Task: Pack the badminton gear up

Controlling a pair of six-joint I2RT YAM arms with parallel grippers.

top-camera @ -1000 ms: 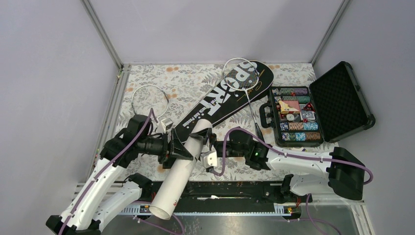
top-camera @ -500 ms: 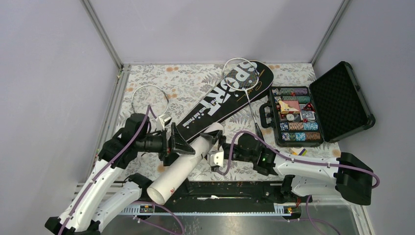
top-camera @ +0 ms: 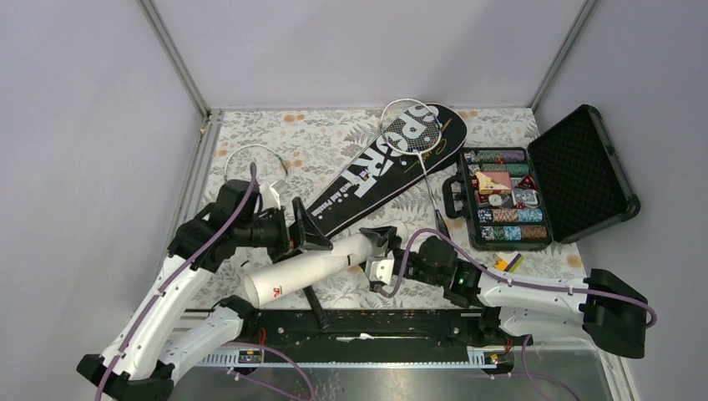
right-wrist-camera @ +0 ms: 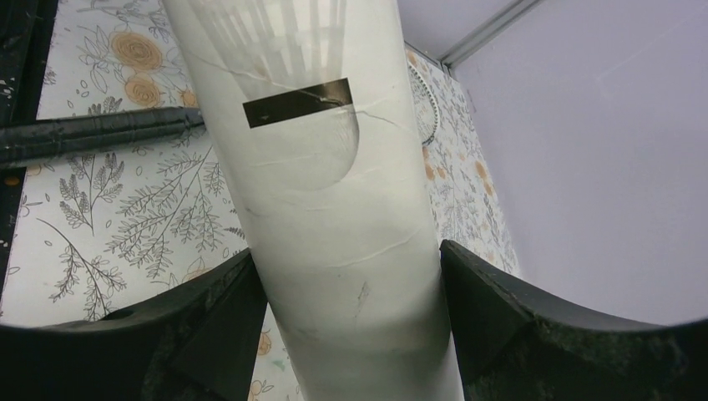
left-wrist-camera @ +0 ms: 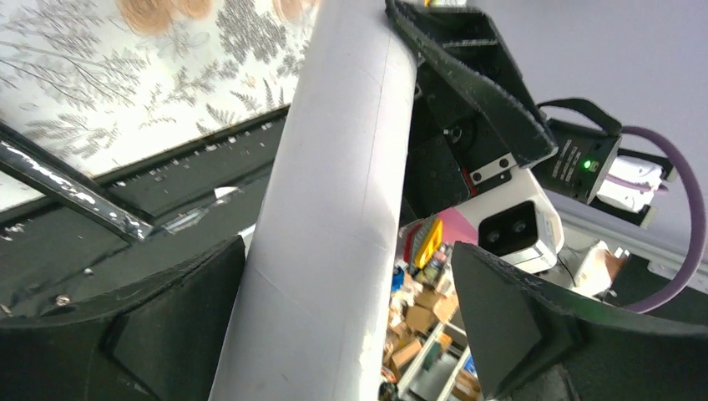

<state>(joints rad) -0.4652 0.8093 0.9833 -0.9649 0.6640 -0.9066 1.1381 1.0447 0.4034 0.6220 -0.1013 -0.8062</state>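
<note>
Top view: white cardboard tube (top-camera: 305, 267) lies slantwise near the front edge of the table (top-camera: 326, 138), apart from the black SPORT bag (top-camera: 376, 167). Right gripper (top-camera: 373, 249) pinches one end. Left gripper (top-camera: 309, 234) is spread wide, holding nothing. Left wrist: the tube (left-wrist-camera: 334, 209) runs between the fingers (left-wrist-camera: 167, 334), with the other finger well apart from it. Right wrist: both fingers (right-wrist-camera: 192, 334) press on the tube's (right-wrist-camera: 334, 167) sides. Risk: it's a one-end grip on smooth cardboard, so the long free end could sag, twist out, or roll off the front edge.
</note>
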